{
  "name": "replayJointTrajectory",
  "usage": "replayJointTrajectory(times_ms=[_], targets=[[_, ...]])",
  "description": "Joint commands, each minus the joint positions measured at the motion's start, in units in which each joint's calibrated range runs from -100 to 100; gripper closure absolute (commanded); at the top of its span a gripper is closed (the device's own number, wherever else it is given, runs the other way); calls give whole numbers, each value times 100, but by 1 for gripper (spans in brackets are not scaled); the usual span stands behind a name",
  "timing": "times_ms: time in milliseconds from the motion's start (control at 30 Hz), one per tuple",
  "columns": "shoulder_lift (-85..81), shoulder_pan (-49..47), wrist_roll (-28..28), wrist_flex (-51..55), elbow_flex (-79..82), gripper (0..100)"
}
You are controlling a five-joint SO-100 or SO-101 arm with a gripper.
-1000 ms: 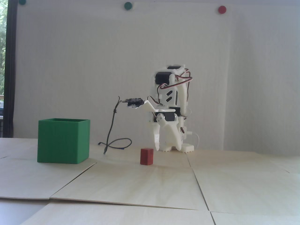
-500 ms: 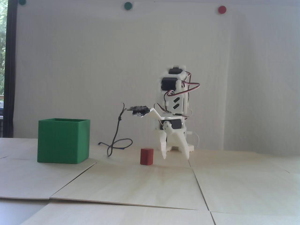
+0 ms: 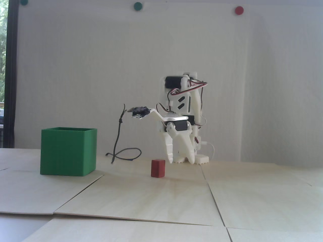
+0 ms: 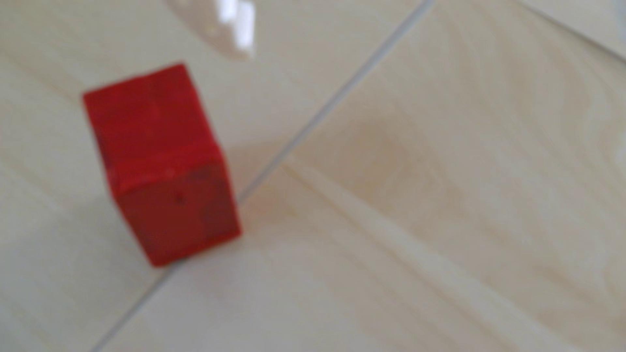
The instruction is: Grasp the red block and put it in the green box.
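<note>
Red block (image 3: 158,168) stands free beside spread, empty fingers (image 3: 171,158); only fixed view shows green box (image 3: 68,151)

A plain off-white wall (image 3: 101,63) fills the back of the fixed view, evenly lit by soft daylight. Three round dots sit near its top edge: a green dot (image 3: 137,6) in the middle, another green dot (image 3: 24,2) far left (cut by the frame), and a red dot (image 3: 239,10) to the right. At the left edge a dark window frame (image 3: 11,75) stands upright, with blurred greenery beyond it. Pale wooden panels (image 3: 151,196) cover the tabletop, their seams showing as thin lines; the wrist view shows the same light grain, blurred.
</note>
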Motion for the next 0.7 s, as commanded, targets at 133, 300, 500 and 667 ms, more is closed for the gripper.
replayJointTrajectory(times_ms=[133, 300, 500, 667], targets=[[-193, 369, 7, 226, -461, 62], [-177, 425, 13, 218, -470, 62], [-201, 272, 23, 235, -452, 62], [-193, 281, 226, 277, -434, 62]])
